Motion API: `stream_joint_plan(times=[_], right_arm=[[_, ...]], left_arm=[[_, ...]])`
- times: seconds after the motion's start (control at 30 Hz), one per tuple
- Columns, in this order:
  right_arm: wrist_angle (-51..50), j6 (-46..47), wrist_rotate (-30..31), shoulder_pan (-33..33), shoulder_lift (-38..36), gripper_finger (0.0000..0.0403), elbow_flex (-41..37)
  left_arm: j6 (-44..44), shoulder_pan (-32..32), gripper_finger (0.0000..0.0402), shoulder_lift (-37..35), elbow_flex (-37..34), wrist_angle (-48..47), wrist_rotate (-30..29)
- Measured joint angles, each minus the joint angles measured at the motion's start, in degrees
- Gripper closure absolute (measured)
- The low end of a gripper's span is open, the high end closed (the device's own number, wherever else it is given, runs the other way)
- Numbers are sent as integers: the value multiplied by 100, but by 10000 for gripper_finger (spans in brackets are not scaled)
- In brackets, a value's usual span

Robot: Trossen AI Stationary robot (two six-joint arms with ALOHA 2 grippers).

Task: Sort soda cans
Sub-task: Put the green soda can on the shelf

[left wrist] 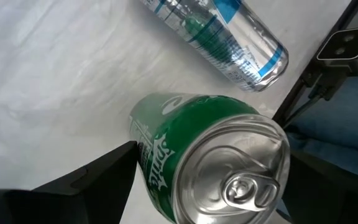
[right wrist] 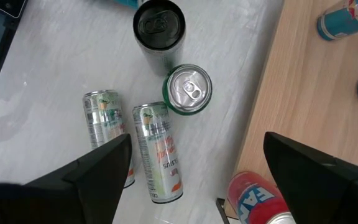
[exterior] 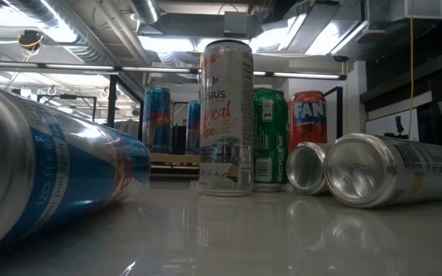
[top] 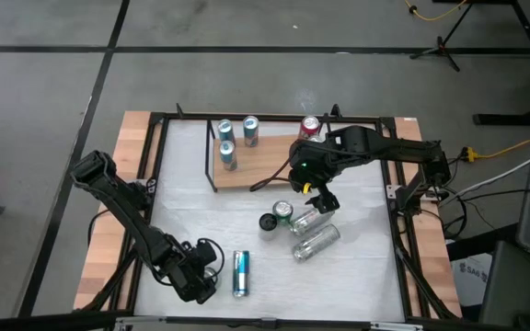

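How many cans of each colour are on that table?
Blue or blue-and-silver cans: 4 (three standing on the board, one lying)
Green cans: 2 (one seen only in the left wrist view)
Red can: 1
Silver cans: 2
Black-topped can: 1
Total: 10

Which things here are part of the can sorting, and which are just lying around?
Job: three upright blue-and-silver metal cans, red metal can, upright green metal can, black-topped white can, two lying silver metal cans, lying blue-and-silver can, green Sprite can at the left gripper.
Lying around: yellow floor cable, black tripod stand.
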Motion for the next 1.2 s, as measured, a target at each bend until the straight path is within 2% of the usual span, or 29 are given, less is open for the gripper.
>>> stream_joint_plan(times=[0.2,0.5,0.73,0.93,1.07,1.2], right_arm=[[-2,0,0,0,0,47,0],[-136,0,9,0,0,47,0],[-230,-2,115,0,0,47,4],[-400,-4,124,-2,-87,47,4],[-458,-7,257,0,-244,47,7],[-528,-11,381,-13,-458,47,7]], left_arm=[[0,0,70,9,-7,-24,-5],[39,119,103,14,-16,-66,67],[232,318,108,8,63,-176,32],[804,582,110,57,548,-1141,-434],[1184,848,110,46,898,-1702,-510],[1896,1162,111,44,1053,-1770,-516]])
